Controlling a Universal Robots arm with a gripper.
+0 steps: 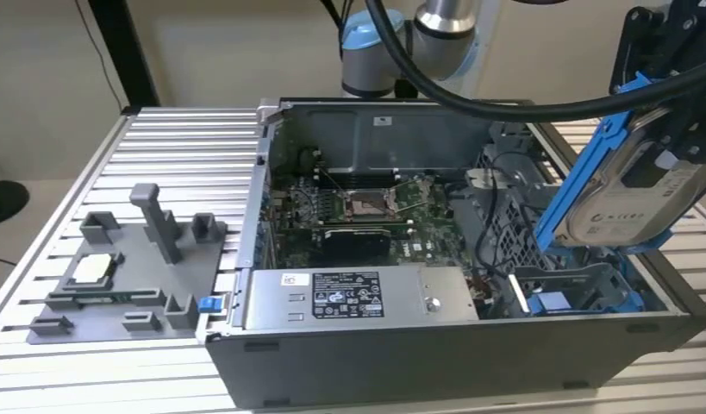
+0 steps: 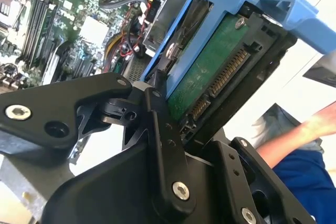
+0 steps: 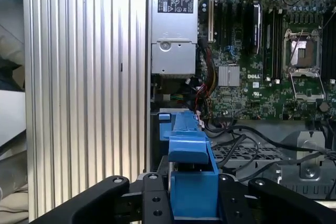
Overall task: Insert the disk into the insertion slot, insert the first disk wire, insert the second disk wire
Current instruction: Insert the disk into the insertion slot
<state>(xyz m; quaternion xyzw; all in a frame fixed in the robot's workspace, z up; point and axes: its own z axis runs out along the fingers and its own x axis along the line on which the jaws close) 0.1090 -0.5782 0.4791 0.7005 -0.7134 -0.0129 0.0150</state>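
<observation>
My gripper [image 1: 665, 159] is shut on the disk [image 1: 628, 203], a silver-grey drive with a pale label in a bright blue carrier frame [image 1: 583, 172]. It hangs tilted, nearly on edge, over the exterior view's right end of the open computer case. Below it lies the insertion slot [image 1: 583, 289], a grey bay with blue tabs. The second wrist view shows the disk's green circuit board [image 2: 207, 80] and connector edge between my black fingers [image 2: 164, 135]. In the first wrist view the gripper [image 3: 193, 203] clamps the blue carrier [image 3: 190, 145]. Black cables [image 3: 239, 142] lie beside the bay; which are the disk wires I cannot tell.
The case holds a motherboard [image 1: 353, 207], a labelled grey power-supply box [image 1: 353, 297] and a perforated cage [image 1: 508, 233]. A grey fixture [image 1: 122, 267] stands on the ribbed aluminium table [image 1: 169, 147] at the exterior view's left. A person's arm [image 2: 299, 129] shows in the second wrist view.
</observation>
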